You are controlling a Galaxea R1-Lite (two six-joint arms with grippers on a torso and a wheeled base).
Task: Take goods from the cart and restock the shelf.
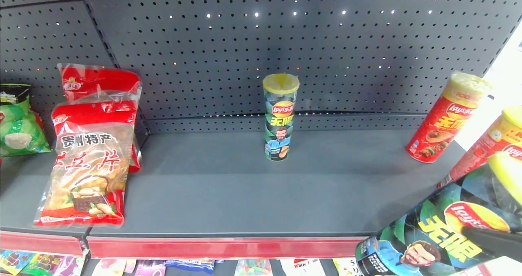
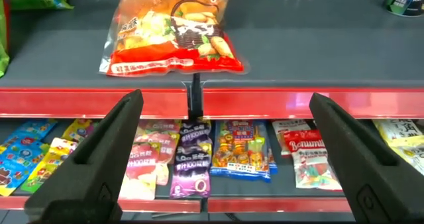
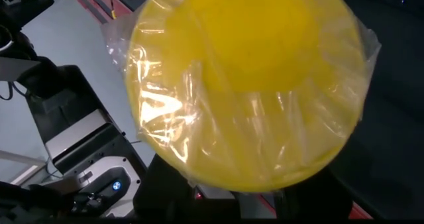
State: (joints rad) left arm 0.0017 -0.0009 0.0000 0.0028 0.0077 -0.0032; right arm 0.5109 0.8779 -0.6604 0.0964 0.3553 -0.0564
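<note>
Restocking step in hand, by the look of it: carrying, with the placing not yet done. Grips a green-and-blue chip canister (image 1: pixel 432 235) in the right gripper (image 1: pixel 491 238), one dark finger pressed across the tube. Holds it tilted, low at the robot's right, just in front of the shelf (image 1: pixel 228 194) and not yet over it. From the right wrist, looks onto the canister's yellow lid (image 3: pixel 248 85), wrapped in clear film, with pale floor (image 3: pixel 59 45) beyond.

Left gripper (image 2: pixel 225 105) spread wide, holding nothing, facing the red price rail (image 2: pixel 265 101).

Next move, as a judgement: righting the canister and setting it on bare shelf beside the matching canister (image 1: pixel 280 117) standing upright mid-shelf near the back. Calls for lifting over the rail, steering clear of the two red canisters (image 1: pixel 446 119) at the right end, and a flat base before letting go, since a tall narrow tube tips easily.

Shelf surface smooth, dark grey, backed by a perforated grey panel (image 1: pixel 244 56). To the left, a bag of potato slices (image 1: pixel 87 166) leaning back near the front edge, a red bag (image 1: pixel 100 82) upright behind it, a green bag (image 1: pixel 18 121) further left. Below, rows of small bright sweet packets (image 2: pixel 225 151) on a lower shelf.
</note>
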